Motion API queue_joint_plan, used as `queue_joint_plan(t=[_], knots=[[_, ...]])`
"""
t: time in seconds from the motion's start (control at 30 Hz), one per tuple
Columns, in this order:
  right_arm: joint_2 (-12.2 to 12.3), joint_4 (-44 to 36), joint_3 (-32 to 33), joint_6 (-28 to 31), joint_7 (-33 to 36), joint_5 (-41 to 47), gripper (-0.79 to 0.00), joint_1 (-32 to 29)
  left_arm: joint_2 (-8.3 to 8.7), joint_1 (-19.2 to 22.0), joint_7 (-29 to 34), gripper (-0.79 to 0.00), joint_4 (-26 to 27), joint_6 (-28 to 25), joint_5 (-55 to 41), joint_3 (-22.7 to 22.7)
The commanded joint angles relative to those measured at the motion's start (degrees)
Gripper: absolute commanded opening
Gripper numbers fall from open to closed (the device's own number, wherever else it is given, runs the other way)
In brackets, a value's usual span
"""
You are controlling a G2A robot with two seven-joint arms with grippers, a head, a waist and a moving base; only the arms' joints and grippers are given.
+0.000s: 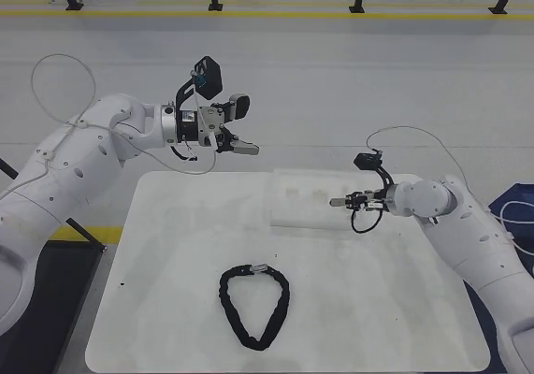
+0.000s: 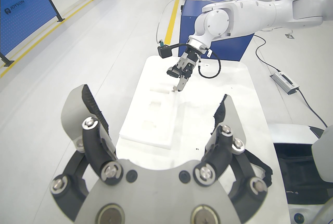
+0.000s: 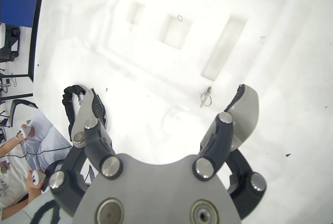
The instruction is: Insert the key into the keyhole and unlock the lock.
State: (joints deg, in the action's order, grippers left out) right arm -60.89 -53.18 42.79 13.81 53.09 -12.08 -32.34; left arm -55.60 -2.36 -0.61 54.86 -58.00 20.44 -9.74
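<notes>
Two arms: left gripper (image 2: 156, 95) spread, right gripper (image 3: 167, 90) spread; white table (image 1: 173, 280) w/ foam tray (image 1: 304, 213), grey floor (image 1: 341, 93).

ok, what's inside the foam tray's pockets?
The middle pocket holds a small ring. The other two look empty, the long pocket partly shaded. The key lies outside, by the long pocket's end.

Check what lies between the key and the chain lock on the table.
Nothing in the way: the key lies on the foam tray, and from there only bare foam, then bare table, reaches the chain lock. The top view shows it.
</notes>
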Motion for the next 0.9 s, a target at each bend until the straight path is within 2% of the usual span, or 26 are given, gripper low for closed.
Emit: queue_joint_plan(t=[0.0, 0.57, 0.87], knots=[[-0.3, 0.7, -0.2, 1.3, 0.8, 0.6, 0.000, 0.4, 0.00, 0.0, 0.0, 0.000, 0.0, 0.0, 0.0, 0.0], [-0.2, -0.5, 0.0, 0.8, -0.6, -0.4, 0.000, -0.4, 0.00, 0.0, 0.0, 0.000, 0.0, 0.0, 0.0, 0.0], [-0.8, -2.3, -1.1, -6.5, 0.5, -4.9, 0.000, -1.2, 0.00, 0.0, 0.0, 0.000, 0.0, 0.0, 0.0, 0.0]])
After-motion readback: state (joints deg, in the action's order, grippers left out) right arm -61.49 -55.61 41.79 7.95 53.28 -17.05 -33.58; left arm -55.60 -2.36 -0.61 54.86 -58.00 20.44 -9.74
